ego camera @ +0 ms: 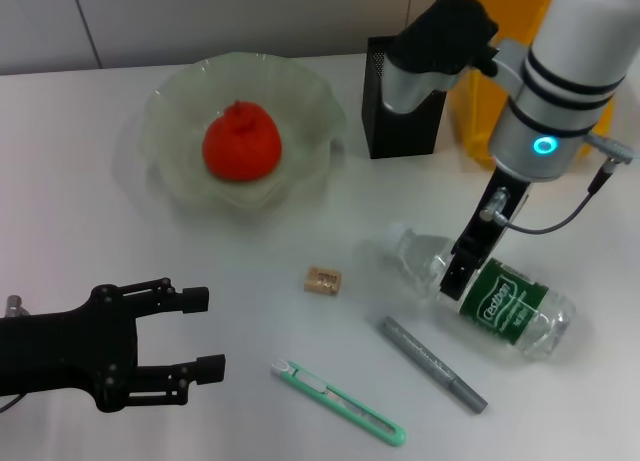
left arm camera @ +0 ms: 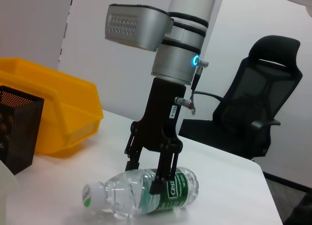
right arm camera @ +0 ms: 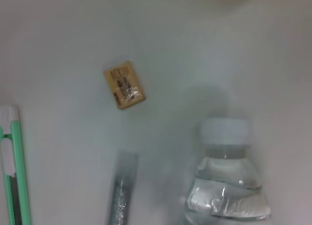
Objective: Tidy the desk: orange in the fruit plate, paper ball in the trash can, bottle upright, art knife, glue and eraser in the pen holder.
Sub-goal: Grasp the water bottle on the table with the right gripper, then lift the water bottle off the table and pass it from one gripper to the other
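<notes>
On the desk (ego camera: 90, 211), one lying bottle (ego camera: 490, 301) sits between the right hand's (ego camera: 462, 277) spread fingers.

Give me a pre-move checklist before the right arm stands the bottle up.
1. Right gripper jaws straddle the lying bottle: ok.
2. Jaws closed on the bottle: cannot tell.
3. Cap on: ok.
4. Glue stick close beside the bottle, may get nudged: not ok.
5. Eraser and art knife lie apart from the bottle: ok.
6. Left gripper open and well away: ok.
</notes>
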Controlling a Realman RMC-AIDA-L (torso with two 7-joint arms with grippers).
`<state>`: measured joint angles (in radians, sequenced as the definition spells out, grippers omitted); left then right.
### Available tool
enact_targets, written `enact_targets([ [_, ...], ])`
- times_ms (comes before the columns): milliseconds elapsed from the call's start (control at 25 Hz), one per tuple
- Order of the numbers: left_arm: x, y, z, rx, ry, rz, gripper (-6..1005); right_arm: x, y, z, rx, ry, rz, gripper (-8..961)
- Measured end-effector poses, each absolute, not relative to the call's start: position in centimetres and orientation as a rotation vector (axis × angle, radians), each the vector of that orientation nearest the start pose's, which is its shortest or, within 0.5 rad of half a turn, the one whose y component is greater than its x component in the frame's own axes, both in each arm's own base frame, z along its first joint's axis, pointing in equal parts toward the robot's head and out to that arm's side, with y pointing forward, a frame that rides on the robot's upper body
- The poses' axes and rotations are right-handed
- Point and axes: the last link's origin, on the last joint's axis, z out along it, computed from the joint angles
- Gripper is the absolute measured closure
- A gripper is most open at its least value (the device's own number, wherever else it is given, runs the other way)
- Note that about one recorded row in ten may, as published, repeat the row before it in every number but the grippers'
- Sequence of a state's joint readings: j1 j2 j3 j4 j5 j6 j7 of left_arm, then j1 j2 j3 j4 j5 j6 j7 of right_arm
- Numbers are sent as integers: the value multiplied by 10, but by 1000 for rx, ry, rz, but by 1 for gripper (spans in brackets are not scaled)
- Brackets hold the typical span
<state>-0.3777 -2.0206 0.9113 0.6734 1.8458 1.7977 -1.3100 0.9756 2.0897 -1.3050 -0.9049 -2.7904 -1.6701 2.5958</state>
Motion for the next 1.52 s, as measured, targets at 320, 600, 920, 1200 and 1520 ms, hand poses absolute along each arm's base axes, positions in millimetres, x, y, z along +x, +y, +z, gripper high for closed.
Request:
enact_targets([
  [320,-274,266,6,-2944,-545,-838,185,161,377,-39,-2581,962,-996,195],
  [600,-274,267,6,-2941,-546,-834,185,162,372,-49,-2608,945,-1022,194],
  [920,-274,269,5,-2937,-542,-826,185,166,369,-52,-2609,920,-1055,195],
  [1200,-274,270,6,-2932,-541,-828,185,169,369,-48,-2623,898,-1052,194],
  [1520,-273,271,6,-2929,-550,-832,186,158,368,-17,-2683,870,-874,194],
])
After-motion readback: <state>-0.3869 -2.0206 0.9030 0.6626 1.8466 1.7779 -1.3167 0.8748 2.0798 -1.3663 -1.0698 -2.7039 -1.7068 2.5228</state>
